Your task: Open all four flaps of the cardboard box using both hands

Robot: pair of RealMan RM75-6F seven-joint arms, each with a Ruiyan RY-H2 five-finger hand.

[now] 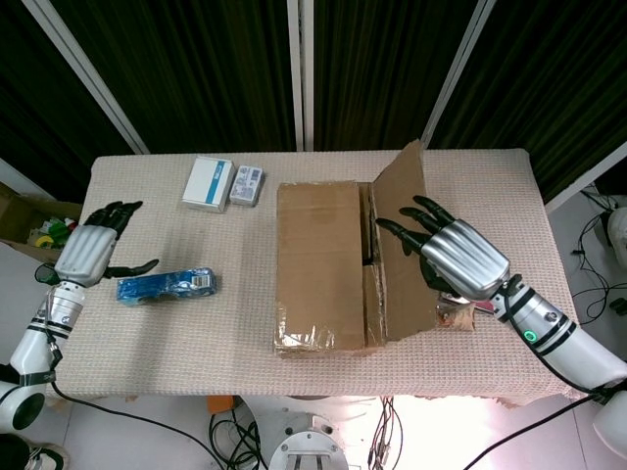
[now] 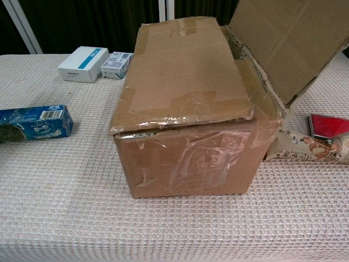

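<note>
1. The taped brown cardboard box (image 1: 323,264) sat mid-tabletop on the beige woven tabletop (image 1: 147,333), its contents not visible.
2. Its right long flap (image 1: 407,245) stood raised, tilted outward to the right; the left long flap (image 2: 185,76) lay flat over the top.
3. The right hand (image 1: 456,257), fingers spread and grasping nothing, was over the raised flap's inner face; contact could not be told.
4. The left hand (image 1: 93,250) hovered at the tabletop's left edge, fingers released, just left of a blue snack packet (image 1: 167,285).
5. Two small white boxes (image 1: 221,183) lay at the far left; a red packet (image 2: 327,125) lay right of the box.
</note>
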